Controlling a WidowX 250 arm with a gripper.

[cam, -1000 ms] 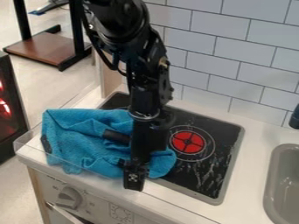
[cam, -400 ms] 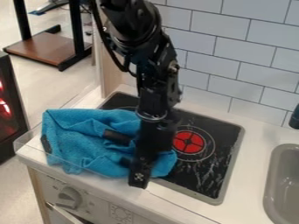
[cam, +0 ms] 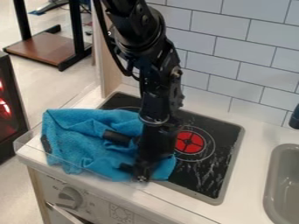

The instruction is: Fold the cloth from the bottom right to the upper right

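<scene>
The gripper (cam: 140, 173) hangs down over the lower right part of the cloth, near the counter's front edge. I cannot make out how its fingers stand. The blue cloth (cam: 90, 142) lies crumpled across the left half of the stove and the counter's left front corner. Its right end shows just right of the gripper. A black cylindrical object lies on the cloth's middle. The arm hides some of the cloth behind it.
The black stove top (cam: 201, 175) with a red burner mark (cam: 189, 142) extends right of the arm. A grey sink (cam: 283, 183) is at the right edge. The tiled wall (cam: 234, 57) stands behind. A clear guard (cam: 35, 148) runs along the left front edge.
From a second ago the gripper has moved a little to the right, and lately its tip has shifted slightly up in the view. The cloth looks nearly unchanged.
</scene>
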